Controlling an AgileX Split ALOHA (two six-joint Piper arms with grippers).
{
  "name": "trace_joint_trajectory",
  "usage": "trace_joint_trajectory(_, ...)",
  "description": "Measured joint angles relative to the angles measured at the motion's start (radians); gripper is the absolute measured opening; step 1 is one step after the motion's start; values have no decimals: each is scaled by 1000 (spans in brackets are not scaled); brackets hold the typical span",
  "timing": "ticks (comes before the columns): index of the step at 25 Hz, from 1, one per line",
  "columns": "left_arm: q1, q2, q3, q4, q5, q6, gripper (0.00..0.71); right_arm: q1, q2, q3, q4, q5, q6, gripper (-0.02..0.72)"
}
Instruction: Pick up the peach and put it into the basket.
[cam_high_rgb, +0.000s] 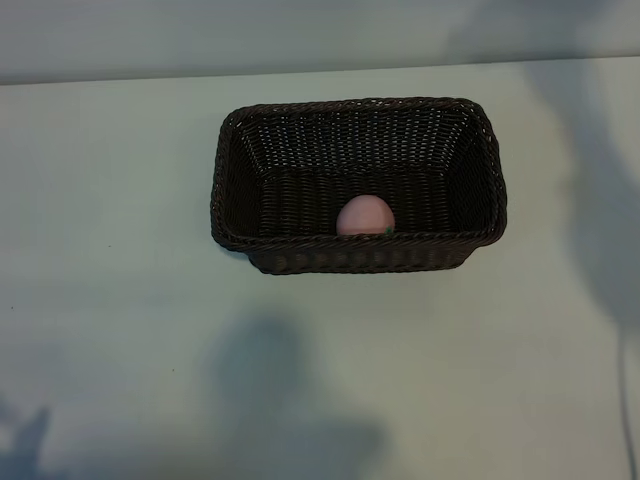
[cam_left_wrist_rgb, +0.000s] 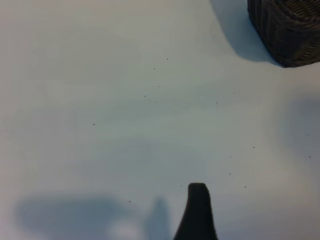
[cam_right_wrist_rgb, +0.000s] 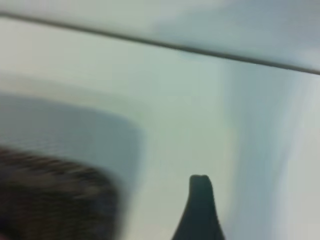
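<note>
The dark-brown woven basket stands in the middle of the white table. The pale-pink peach lies inside it, against the near long wall, with a small green mark at its lower edge. Neither arm shows in the exterior view. Of my left gripper only one dark fingertip shows, above bare table, with a corner of the basket well away from it. In the right wrist view a single dark fingertip shows beside the blurred basket. Nothing is between or against either finger.
White table lies all round the basket. Its far edge runs just behind the basket. Soft arm shadows fall on the near part of the table and along the right side.
</note>
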Motion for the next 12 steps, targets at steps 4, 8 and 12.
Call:
trace_joint_trajectory(4,0,0,0,0,0,0,596,-149,0,0,-3,0,-22,561)
trace_joint_trajectory(8,0,0,0,0,0,0,596,-239,-9,14,9,1,-39,561)
trace_joint_trajectory(12,0,0,0,0,0,0,596,-263,-72,92,21,2,-49,561)
